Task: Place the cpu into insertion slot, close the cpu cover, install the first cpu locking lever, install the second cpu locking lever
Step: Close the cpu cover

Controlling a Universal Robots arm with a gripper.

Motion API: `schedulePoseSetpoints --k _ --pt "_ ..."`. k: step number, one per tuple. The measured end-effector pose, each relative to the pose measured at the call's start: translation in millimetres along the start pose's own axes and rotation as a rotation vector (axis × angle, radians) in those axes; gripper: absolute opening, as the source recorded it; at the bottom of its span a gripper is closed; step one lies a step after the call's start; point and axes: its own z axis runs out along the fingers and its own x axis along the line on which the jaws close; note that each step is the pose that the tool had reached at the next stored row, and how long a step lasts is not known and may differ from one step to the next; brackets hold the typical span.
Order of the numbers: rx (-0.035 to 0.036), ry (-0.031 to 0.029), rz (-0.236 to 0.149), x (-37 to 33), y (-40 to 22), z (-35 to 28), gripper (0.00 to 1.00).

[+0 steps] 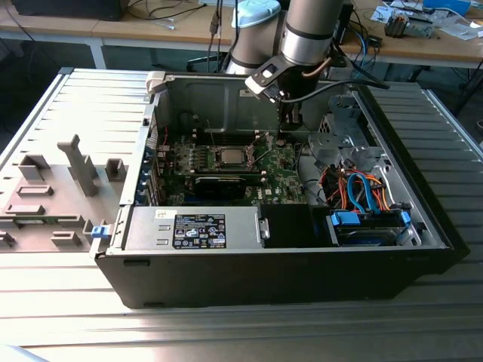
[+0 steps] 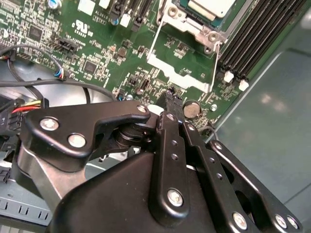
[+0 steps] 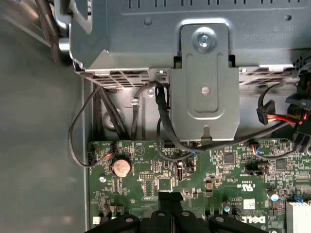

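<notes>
The cpu (image 1: pixel 230 157), a silver-topped square, lies in the insertion slot (image 1: pixel 229 147) on the green board; in the second wrist view the cpu (image 2: pixel 210 7) sits inside the slot's silvery frame (image 2: pixel 192 22). The cpu cover (image 2: pixel 177 73), a thin silvery frame, is swung open away from the slot, toward my gripper. In the exterior view the cpu cover (image 1: pixel 261 148) rises just right of the slot. My gripper (image 1: pixel 285 139) hangs low over the board beside it. The gripper (image 2: pixel 169 97) is shut with nothing in it, its tip close to the cover's free edge. From the first wrist view, the gripper (image 3: pixel 170 196) hovers over the board.
A coin battery (image 2: pixel 192 109) sits on the board right by the fingertips. Black memory slots (image 2: pixel 262 34) flank the socket. A metal drive cage (image 3: pixel 204 82) and loose cables (image 3: pixel 165 126) crowd the right side of the case. The power supply (image 1: pixel 200 230) fills the case front. A grey fixture tray (image 1: pixel 45 196) lies outside the case.
</notes>
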Motion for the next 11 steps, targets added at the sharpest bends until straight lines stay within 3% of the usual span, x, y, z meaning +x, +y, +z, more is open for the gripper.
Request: schedulePoseSetpoints --k 5,11 --pt "0.0002 -0.0007 -0.015 -0.1 -0.5 5.6 0.11" --pt "0.0013 -0.0031 -0.112 -0.1 -2.6 9.3 0.11"
